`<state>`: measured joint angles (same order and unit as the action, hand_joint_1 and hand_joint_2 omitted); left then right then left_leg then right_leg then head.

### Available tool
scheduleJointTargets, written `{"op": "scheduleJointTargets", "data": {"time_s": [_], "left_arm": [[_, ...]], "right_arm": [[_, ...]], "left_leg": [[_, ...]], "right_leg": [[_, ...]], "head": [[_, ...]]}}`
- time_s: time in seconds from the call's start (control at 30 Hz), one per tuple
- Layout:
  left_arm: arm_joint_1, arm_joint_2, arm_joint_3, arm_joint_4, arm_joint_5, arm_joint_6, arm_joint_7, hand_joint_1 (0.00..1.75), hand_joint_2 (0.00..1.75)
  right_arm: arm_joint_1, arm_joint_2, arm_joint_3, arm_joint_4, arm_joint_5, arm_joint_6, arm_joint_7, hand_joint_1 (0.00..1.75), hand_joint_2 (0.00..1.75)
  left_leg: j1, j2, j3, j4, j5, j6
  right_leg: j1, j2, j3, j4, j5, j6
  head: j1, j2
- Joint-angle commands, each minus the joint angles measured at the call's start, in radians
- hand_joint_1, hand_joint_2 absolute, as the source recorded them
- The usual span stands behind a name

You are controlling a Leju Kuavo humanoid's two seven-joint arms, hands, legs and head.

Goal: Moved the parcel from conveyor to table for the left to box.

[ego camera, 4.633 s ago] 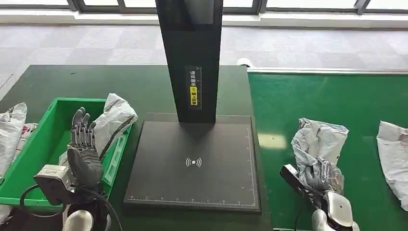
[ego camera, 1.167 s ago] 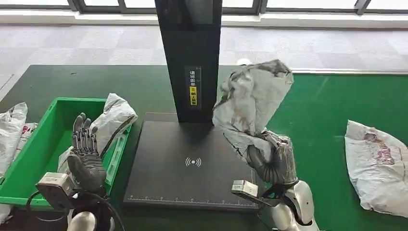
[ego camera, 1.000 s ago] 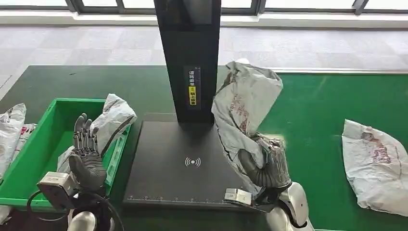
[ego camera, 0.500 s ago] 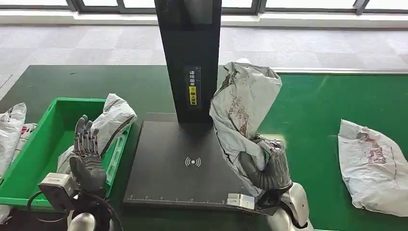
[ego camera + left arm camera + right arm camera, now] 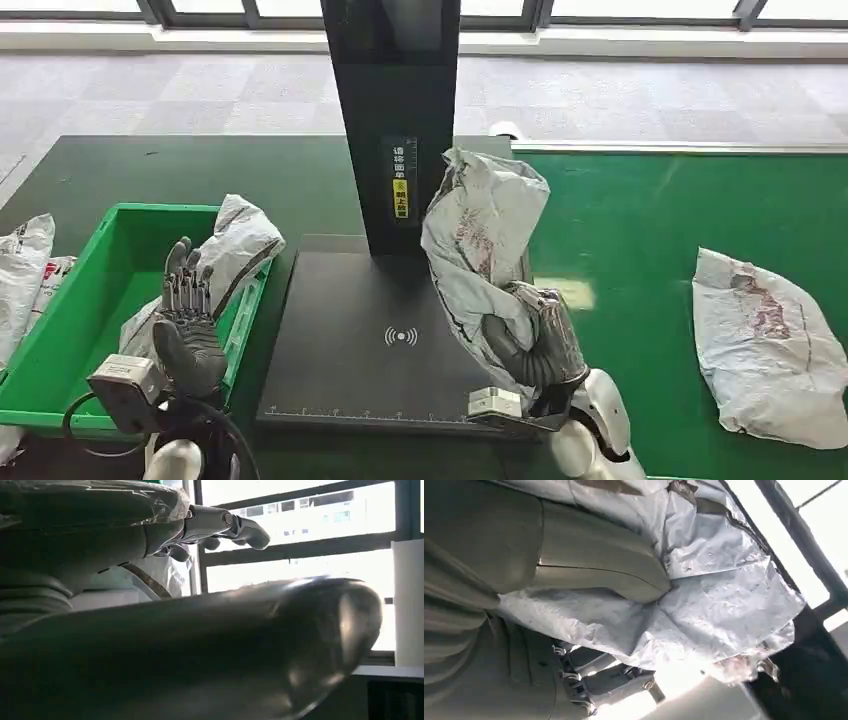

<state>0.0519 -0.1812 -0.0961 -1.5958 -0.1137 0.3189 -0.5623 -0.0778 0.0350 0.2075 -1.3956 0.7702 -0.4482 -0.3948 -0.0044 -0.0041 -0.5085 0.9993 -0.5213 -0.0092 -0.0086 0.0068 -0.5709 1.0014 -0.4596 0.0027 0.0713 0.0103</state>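
The right hand [image 5: 535,345] grips a grey parcel [image 5: 480,240] upright over the black scanner pad [image 5: 360,340], apparently to set it down. The left hand [image 5: 187,325] waits empty, fingers spread, above the green bin [image 5: 70,300].

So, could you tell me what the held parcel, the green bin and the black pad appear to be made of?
Parcel: apparently thin grey-white plastic film, a poly mailer; it is crumpled and creased, with a slight sheen where the right hand grips it.
Bin: probably rigid moulded plastic, with smooth, uniformly green walls and rim.
Pad: matte black and flat, with printed white marks; whether plastic or coated metal is unclear.
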Motion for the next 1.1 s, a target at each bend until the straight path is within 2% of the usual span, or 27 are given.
{"op": "scheduleJointTargets", "data": {"time_s": [0.03,0.17,0.53,0.57,0.6,1.1], "left_arm": [[-0.08,0.032,-0.063,0.111,0.013,-0.017,0.011,0.0,0.0],[-0.088,0.036,-0.077,0.12,0.02,-0.015,0.017,0.0,0.0],[-0.086,0.04,-0.087,0.121,0.029,-0.012,0.021,0.0,0.0],[-0.084,0.04,-0.087,0.116,0.029,-0.01,0.021,0.0,0.0],[-0.081,0.04,-0.087,0.111,0.029,-0.006,0.02,0.0,0.0],[-0.074,0.031,-0.079,0.099,0.021,0.018,0.015,0.0,0.0]], "right_arm": [[-0.129,0.056,0.082,0.334,-0.016,0.027,0.011,1.75,1.75],[-0.148,0.091,0.112,0.421,-0.025,0.022,0.013,1.75,1.75],[-0.135,0.088,0.13,0.4,-0.028,0.029,0.016,1.75,1.75],[-0.135,0.088,0.133,0.398,-0.022,0.027,0.02,0.19,1.75],[-0.135,0.088,0.134,0.395,-0.01,0.019,0.031,0.0,1.75],[-0.128,0.089,0.127,0.38,-0.01,0.014,0.034,0.0,1.75]], "left_leg": [[0.0,0.001,0.001,-0.003,0.002,-0.001],[0.001,0.002,0.011,-0.005,0.002,-0.002],[0.001,0.0,0.008,-0.003,0.003,-0.002],[0.0,0.0,0.008,-0.002,0.002,-0.002],[0.001,0.0,0.008,-0.002,0.002,-0.002],[0.0,0.0,0.008,-0.001,0.002,-0.002]], "right_leg": [[0.0,0.0,0.001,-0.002,0.002,-0.001],[0.001,0.001,0.002,-0.005,0.002,-0.001],[0.001,-0.001,0.0,-0.003,0.002,-0.001],[0.0,0.0,0.0,-0.001,0.001,-0.001],[0.001,0.0,0.0,-0.002,0.002,-0.001],[0.0,0.0,0.0,-0.001,0.001,0.0]], "head": [[0.0,0.0],[0.0,0.0],[0.0,0.0],[0.0,0.0],[0.0,0.0],[0.0,0.0]]}}
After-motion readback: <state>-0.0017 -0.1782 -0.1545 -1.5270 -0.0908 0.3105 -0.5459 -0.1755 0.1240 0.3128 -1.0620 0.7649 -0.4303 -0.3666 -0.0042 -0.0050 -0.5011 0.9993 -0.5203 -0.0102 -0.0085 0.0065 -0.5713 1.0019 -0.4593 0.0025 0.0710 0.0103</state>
